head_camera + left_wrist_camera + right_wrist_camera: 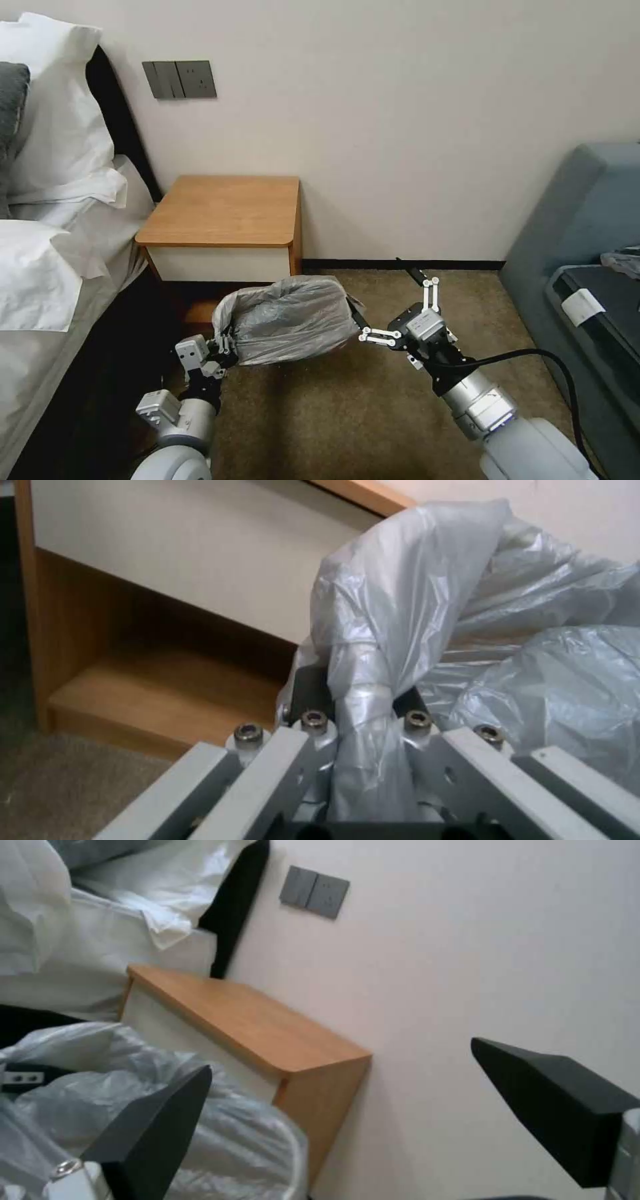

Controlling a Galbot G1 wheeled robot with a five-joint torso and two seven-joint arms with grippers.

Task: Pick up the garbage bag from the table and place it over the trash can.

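Garbage bag [290,319] already drapes the trash can, off the surface [223,210]. Left gripper [223,347] jaws pinch its bunched edge; right gripper [393,310] jaws spread wide beside it. Settling remains.

Thin, crinkled, glossy grey plastic garbage bag [293,319]; smooth matt wood nightstand [223,210]; rough carpet [320,413]; silvery metal left tool [223,347]

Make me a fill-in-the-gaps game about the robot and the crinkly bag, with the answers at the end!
1. The left gripper is shut on a twisted bit of the ____ bag.
2. The right gripper has its fingers wide ____.
3. The garbage bag hangs in front of the ____ nightstand.
4. The top of the nightstand has ____ lying on it.

Missing words: garbage; open; wooden; nothing
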